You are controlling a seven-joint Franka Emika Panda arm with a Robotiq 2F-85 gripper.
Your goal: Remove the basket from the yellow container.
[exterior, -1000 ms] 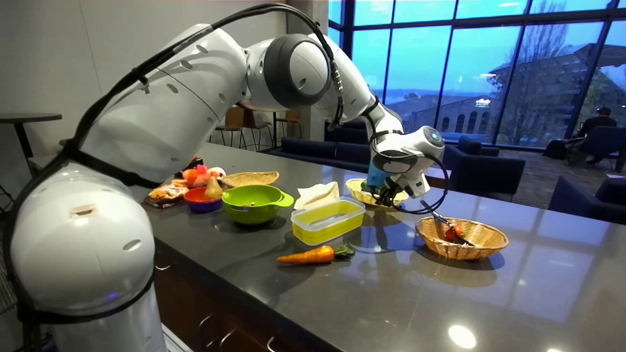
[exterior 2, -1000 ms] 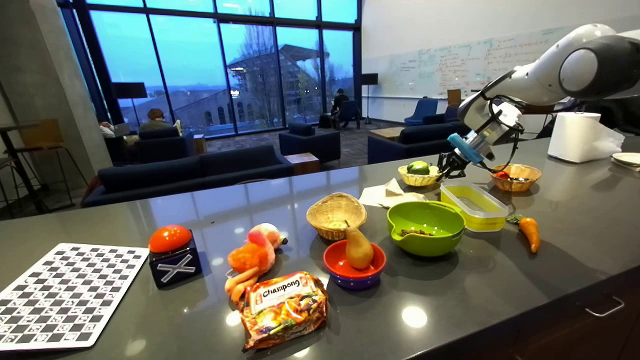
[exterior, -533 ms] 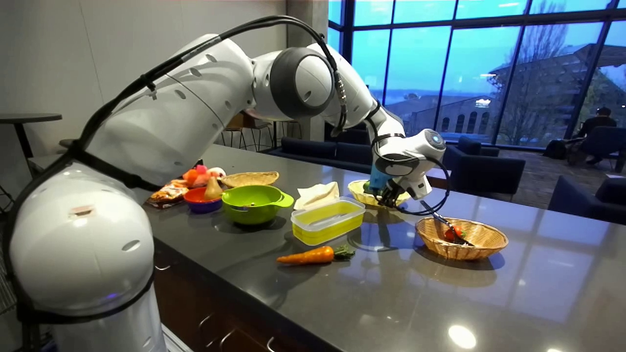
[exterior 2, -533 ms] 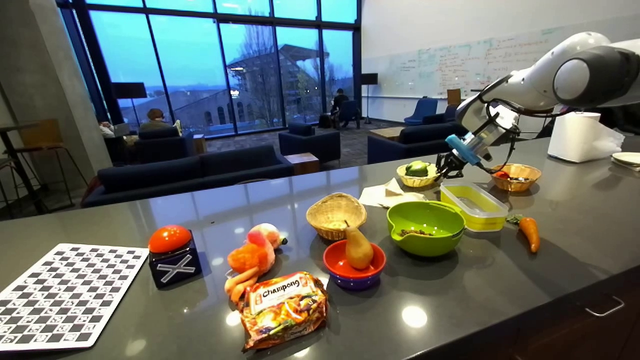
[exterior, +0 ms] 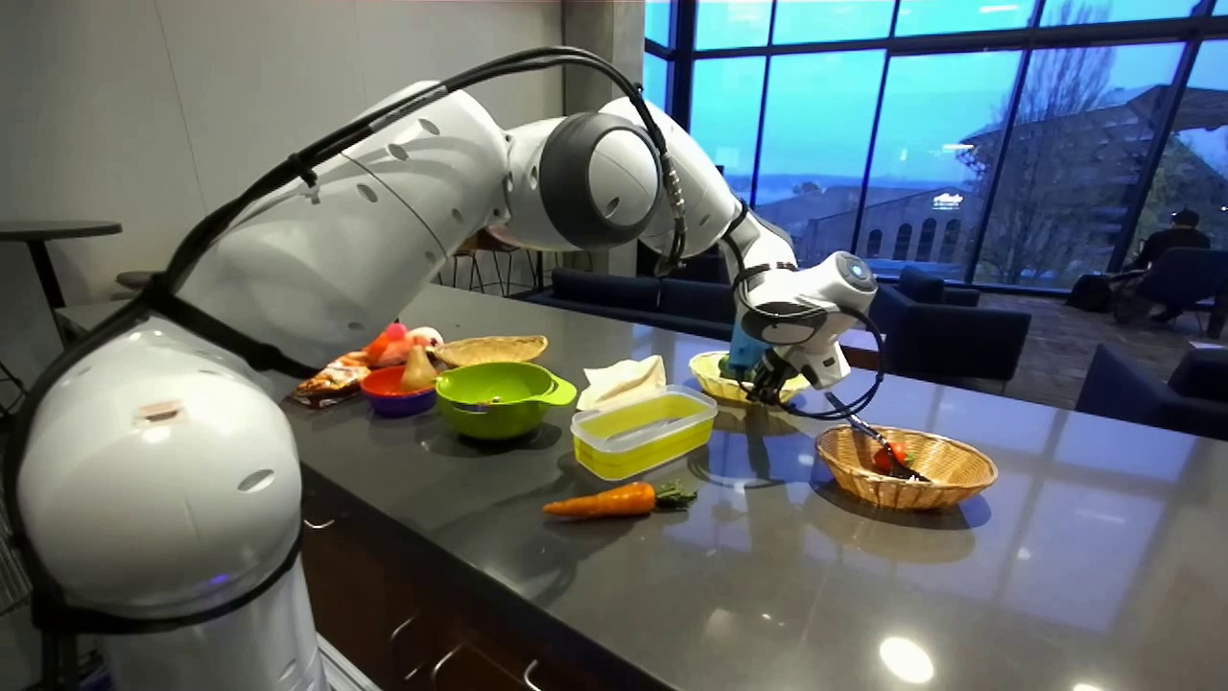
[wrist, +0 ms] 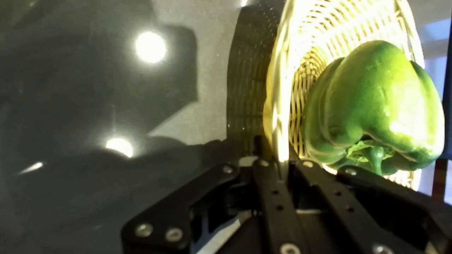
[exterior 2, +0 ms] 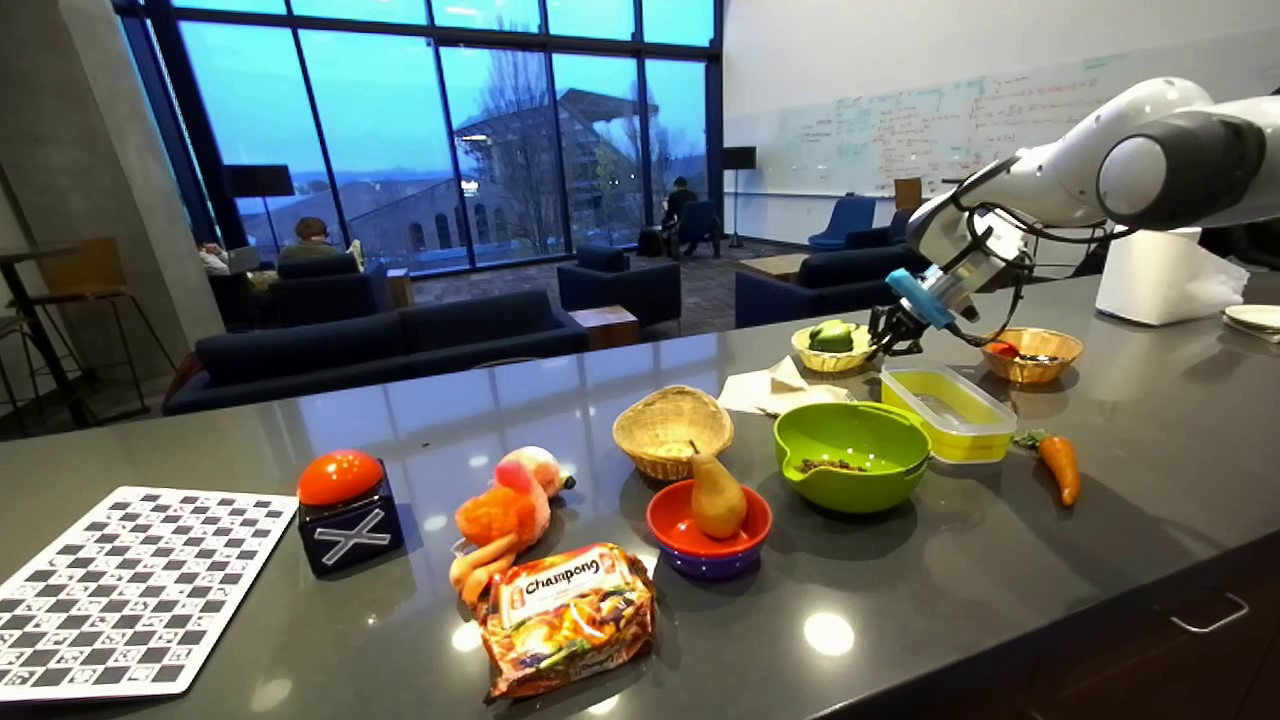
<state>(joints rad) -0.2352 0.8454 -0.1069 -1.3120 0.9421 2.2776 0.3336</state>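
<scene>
The basket [exterior 2: 830, 362] is a small pale yellow woven one and holds a green pepper [wrist: 370, 98]. It also shows in the wrist view [wrist: 278, 91] and, partly hidden by the gripper and wrist, in an exterior view [exterior: 708, 376]. My gripper [wrist: 278, 151] is shut on the near rim of the basket, one finger on each side. It also shows in both exterior views [exterior: 765, 386] [exterior 2: 884, 342]. The yellow container [exterior: 657, 456], a tub with a clear rim, stands apart from the basket. I cannot tell whether the basket touches the counter.
A tan napkin [exterior 2: 785, 390] and a green bowl [exterior 2: 850, 490] lie near the yellow container. A carrot [exterior: 604, 504] lies in front of it. A brown basket [exterior: 907, 491] with a red item and a utensil stands beside. Red bowl [exterior 2: 665, 525] with pear farther off.
The gripper and the basket with the pepper have moved slightly together, to the right in an exterior view and to the left and slightly up in an exterior view. The arm's elbow has lowered.
</scene>
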